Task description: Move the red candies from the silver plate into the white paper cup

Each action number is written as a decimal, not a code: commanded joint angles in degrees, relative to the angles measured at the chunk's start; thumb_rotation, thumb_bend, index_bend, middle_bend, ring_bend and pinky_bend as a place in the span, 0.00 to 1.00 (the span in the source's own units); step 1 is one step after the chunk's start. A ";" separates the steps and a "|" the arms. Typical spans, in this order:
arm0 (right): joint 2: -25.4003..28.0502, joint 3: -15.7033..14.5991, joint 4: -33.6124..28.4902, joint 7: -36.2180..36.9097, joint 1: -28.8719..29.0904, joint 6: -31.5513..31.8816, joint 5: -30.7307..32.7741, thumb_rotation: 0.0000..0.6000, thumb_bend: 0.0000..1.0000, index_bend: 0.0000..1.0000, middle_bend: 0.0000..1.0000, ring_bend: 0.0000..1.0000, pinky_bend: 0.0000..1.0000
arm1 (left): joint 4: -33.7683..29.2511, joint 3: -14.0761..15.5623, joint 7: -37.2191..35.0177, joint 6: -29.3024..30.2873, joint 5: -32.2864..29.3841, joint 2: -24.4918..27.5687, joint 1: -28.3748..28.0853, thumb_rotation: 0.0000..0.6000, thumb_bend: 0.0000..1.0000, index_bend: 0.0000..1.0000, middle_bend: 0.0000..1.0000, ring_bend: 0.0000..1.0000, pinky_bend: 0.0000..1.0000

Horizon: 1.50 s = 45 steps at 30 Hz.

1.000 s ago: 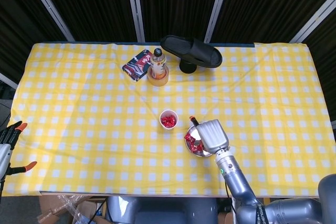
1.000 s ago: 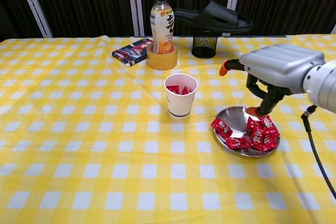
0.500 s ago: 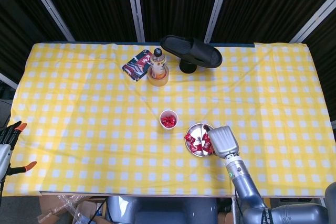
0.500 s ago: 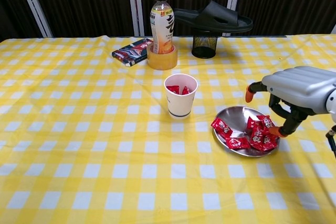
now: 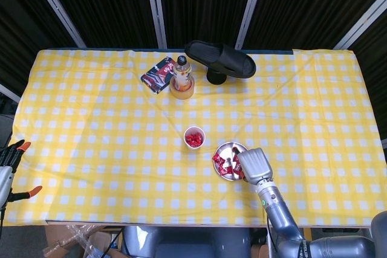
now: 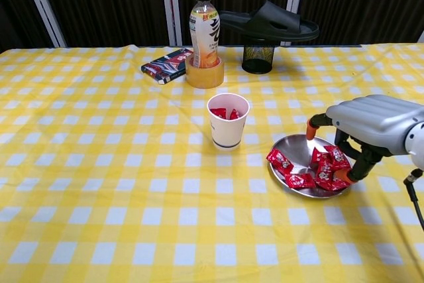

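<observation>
Red candies [image 6: 318, 168] lie heaped on the silver plate [image 6: 291, 148], right of the white paper cup [image 6: 228, 122]. I see my right hand [image 6: 370, 123] above the plate's right edge, fingertips [image 6: 342, 175] among the candies; whether it grips one, I cannot tell.

Bare table [image 6: 99, 183] lies open left of the white paper cup [image 6: 227, 120]; cup and silver plate [image 6: 295, 152] stand near, a narrow gap between; bottle [image 6: 204, 21] behind.
</observation>
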 commanded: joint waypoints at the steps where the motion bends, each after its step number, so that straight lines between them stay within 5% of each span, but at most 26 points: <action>1: -0.35 0.18 0.66 0.25 -0.19 -0.47 0.12 1.00 0.34 0.26 0.82 0.92 0.98 | 0.02 0.02 -0.04 -0.05 0.03 0.03 -0.01 1.00 0.03 0.00 0.00 0.00 0.00; 18: -2.02 0.94 3.81 0.34 -0.72 -2.87 1.53 1.00 0.34 0.25 0.82 0.92 0.98 | -0.11 -0.11 0.00 -0.30 -0.41 0.04 -0.02 1.00 0.03 0.00 0.00 0.00 0.00; 36: -2.61 1.27 6.24 1.43 -0.98 -5.52 2.61 1.00 0.34 0.40 0.82 0.92 0.98 | -0.31 -0.21 0.12 -0.61 -0.80 0.04 -0.08 1.00 0.03 0.00 0.00 0.00 0.00; 45: -2.80 1.25 5.59 2.06 -1.19 -5.57 1.38 1.00 0.34 0.36 0.82 0.92 0.98 | -0.40 -0.22 0.13 -0.74 -0.89 0.09 -0.11 1.00 0.03 0.00 0.00 0.00 0.00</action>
